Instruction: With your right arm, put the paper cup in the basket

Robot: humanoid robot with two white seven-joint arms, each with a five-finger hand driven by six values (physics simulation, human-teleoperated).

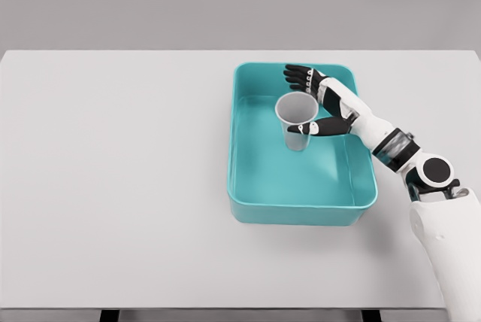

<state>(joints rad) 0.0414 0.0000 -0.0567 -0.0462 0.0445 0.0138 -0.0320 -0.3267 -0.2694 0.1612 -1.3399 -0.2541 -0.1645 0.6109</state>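
Head view: paper cup (297, 120) upright inside the basket (301, 213), toward the far half of the teal tub, mouth up, apparently standing on the floor of the tub, though contact with the bottom hard to confirm from this angle. Right hand (319, 104) reaching in over the basket's right wall, fingers (297, 75) stretched out flat beyond the cup's far side, thumb (316, 127) laid across the near side of the cup at about mid-height. Spread wide rather than curled; seemingly no real clamp on the cup, though thumb touching or just beside it. Left arm nowhere visible.

Judged from this: main goal looking essentially met, cup within the basket walls and standing. Left to do, probably: clear the thumb away from the cup wall without tipping it, then lift the hand out above the rim and back off to the right.

Cup itself: pale grey-white, translucent-looking, tapered from a wide round rim to a narrower base, rim undeformed, nothing visible inside. Light and tall for its base, so likely easy to knock over with a careless withdrawal.
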